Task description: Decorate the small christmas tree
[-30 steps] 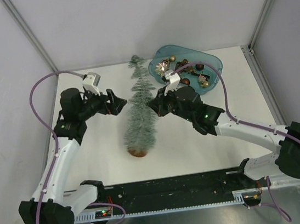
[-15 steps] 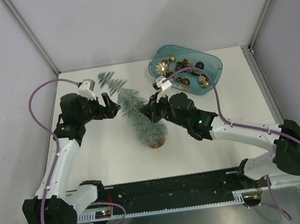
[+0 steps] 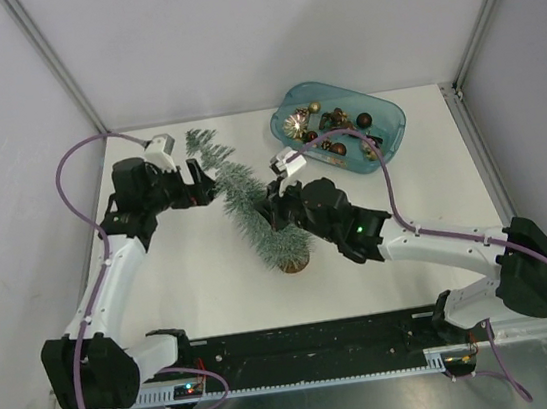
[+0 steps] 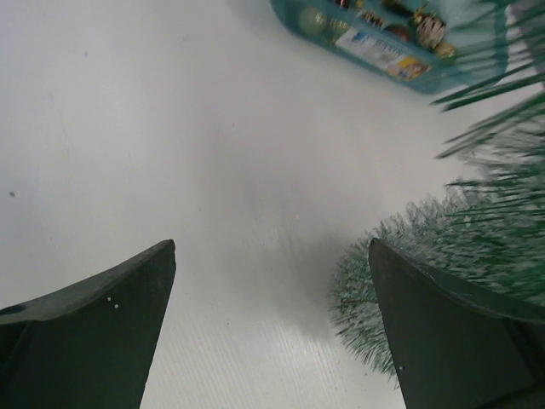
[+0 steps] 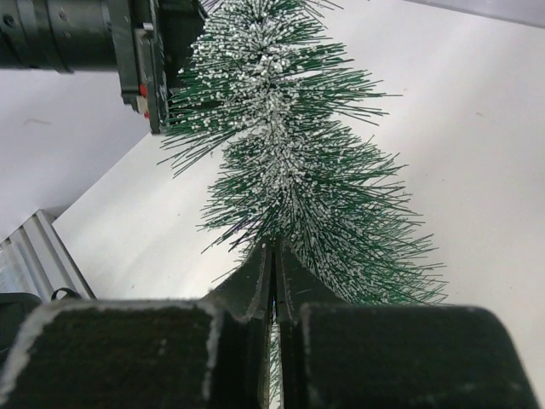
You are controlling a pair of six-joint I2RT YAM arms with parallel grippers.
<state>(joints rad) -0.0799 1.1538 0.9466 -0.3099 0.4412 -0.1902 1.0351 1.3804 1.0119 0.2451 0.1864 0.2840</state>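
View from above: small christmas tree [image 3: 245, 200] leans, wood base [image 3: 294, 260] down, tip beside left gripper [image 3: 207, 185]; right gripper [image 3: 272, 212] at lower trunk; ornament tray [image 3: 391, 120] behind. Left wrist: jaws wide, empty, bristles beside one finger [image 4: 443, 341]. Right wrist: fingers [image 5: 254, 277] pinched into tree's bristles. Judged: righting tree; next, stand it upright, pick from tray.

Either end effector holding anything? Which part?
Right end effector pinches the frosted bluish-green bottle-brush tree by its lower side bristles; left end effector, open, holds nothing.
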